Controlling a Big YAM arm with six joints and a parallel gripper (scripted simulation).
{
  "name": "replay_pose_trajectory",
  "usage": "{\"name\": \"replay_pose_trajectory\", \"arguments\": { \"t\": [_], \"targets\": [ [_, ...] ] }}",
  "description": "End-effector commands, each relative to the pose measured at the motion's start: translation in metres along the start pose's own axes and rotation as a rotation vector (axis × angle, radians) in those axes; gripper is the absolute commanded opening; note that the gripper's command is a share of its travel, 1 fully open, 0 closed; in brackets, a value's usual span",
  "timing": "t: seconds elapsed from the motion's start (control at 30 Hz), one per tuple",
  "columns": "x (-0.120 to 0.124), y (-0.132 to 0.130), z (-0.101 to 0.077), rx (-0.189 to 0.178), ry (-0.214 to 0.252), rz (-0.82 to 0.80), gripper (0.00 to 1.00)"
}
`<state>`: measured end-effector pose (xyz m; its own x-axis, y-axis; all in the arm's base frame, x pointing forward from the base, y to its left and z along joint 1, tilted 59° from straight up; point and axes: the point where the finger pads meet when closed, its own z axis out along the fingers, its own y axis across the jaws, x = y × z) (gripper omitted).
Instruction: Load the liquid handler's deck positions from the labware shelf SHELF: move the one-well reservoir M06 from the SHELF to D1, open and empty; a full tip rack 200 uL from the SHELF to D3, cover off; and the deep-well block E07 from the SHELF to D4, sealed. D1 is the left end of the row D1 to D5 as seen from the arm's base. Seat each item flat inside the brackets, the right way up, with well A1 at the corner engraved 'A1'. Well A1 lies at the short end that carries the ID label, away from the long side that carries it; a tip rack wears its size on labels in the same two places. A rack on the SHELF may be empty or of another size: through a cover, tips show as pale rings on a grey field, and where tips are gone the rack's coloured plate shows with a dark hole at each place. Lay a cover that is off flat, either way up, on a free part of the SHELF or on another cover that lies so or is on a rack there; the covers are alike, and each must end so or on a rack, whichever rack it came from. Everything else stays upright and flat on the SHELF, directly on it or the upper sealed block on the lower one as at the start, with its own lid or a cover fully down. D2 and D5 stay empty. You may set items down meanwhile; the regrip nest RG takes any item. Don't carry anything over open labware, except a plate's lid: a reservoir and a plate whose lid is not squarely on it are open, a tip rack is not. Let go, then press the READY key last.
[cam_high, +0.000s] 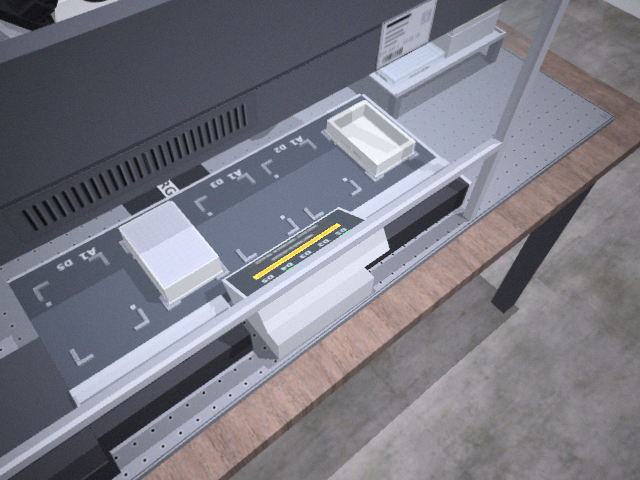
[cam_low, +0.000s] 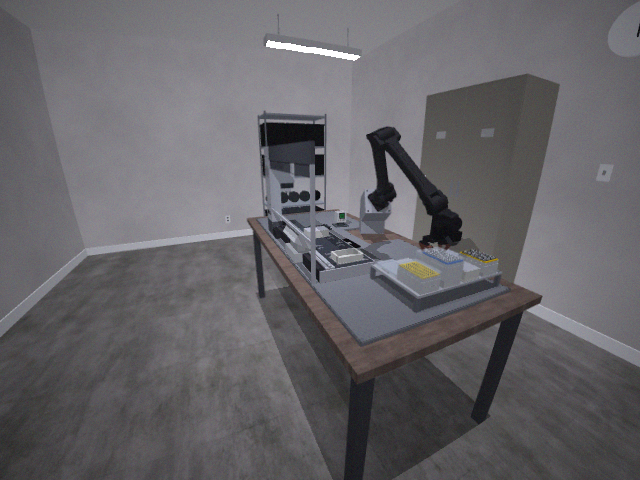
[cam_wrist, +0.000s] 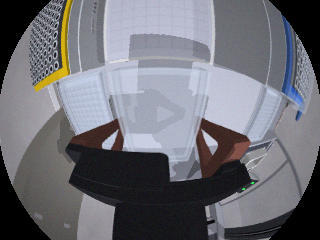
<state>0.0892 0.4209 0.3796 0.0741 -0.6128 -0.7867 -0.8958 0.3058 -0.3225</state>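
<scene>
My gripper (cam_wrist: 159, 119) (cam_low: 439, 241) is down low over the SHELF (cam_low: 383, 265) and is shut on a clear cover (cam_wrist: 160, 100), gripped by its long sides. In the wrist view the cover hangs over white labware, between a yellow-rimmed tip rack (cam_wrist: 50, 40) (cam_low: 478, 255) on the left and a blue-rimmed tip rack (cam_wrist: 294, 74) (cam_low: 442, 255) on the right. A rack showing a bare yellow plate (cam_low: 419, 269) stands at the SHELF's front. The open white reservoir (cam_high: 371, 135) (cam_low: 345, 254) sits in D1. The sealed white deep-well block (cam_high: 170, 250) sits in D4. The D3 brackets (cam_high: 200, 203) hold nothing.
A status panel with a yellow bar (cam_high: 297, 250) sits on the front rail (cam_high: 413, 178) across the deck. A grey frame post (cam_high: 518, 98) rises at the right. A pale plate on a stand (cam_high: 413, 64) is behind D1. The RG label (cam_high: 166, 190) is behind D4.
</scene>
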Motion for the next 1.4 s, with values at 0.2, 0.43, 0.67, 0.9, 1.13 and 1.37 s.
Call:
{"name": "replay_pose_trajectory", "arguments": {
  "t": [0.2, 0.43, 0.67, 0.9, 1.13, 1.37],
  "targets": [
    [-0.023, -0.012, -0.022, 0.006, -0.071, 0.035, 0.0],
    [-0.024, -0.012, -0.022, 0.006, -0.071, 0.035, 0.0],
    [-0.019, -0.011, -0.009, 0.011, -0.05, 0.027, 0.0],
    [-0.01, -0.006, 0.003, 0.008, -0.023, 0.01, 0.0],
    [-0.006, -0.005, 0.006, 0.008, -0.018, 0.008, 0.0],
    [-0.009, -0.006, 0.006, 0.009, -0.025, 0.012, 0.0]
  ]
}}
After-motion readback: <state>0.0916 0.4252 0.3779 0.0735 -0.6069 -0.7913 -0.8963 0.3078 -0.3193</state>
